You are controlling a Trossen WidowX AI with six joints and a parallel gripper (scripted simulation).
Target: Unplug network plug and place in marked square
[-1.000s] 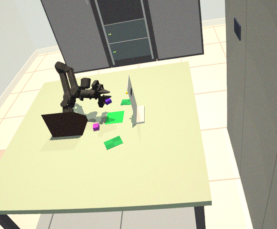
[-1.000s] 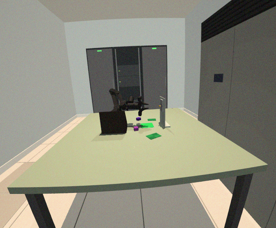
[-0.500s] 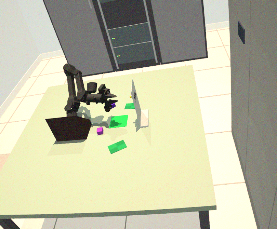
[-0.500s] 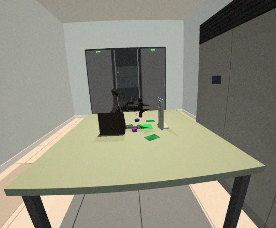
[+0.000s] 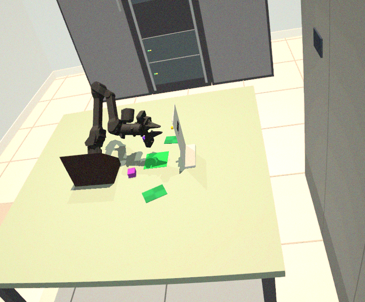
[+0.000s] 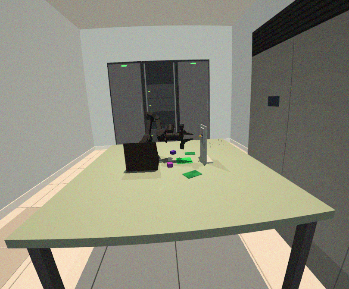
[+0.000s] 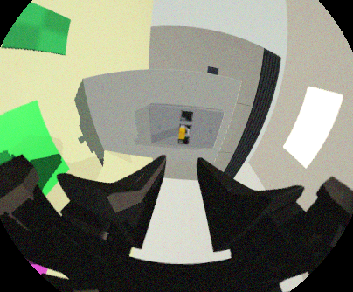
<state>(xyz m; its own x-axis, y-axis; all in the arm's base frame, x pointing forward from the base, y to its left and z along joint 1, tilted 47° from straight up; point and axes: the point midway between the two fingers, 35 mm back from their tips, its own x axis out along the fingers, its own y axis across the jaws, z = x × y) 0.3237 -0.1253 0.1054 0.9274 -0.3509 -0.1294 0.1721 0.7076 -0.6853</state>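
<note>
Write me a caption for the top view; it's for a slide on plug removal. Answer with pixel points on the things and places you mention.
The hand [image 5: 161, 129], partly open, points at the upright panel [image 5: 180, 137], touching nothing there yet.
</note>
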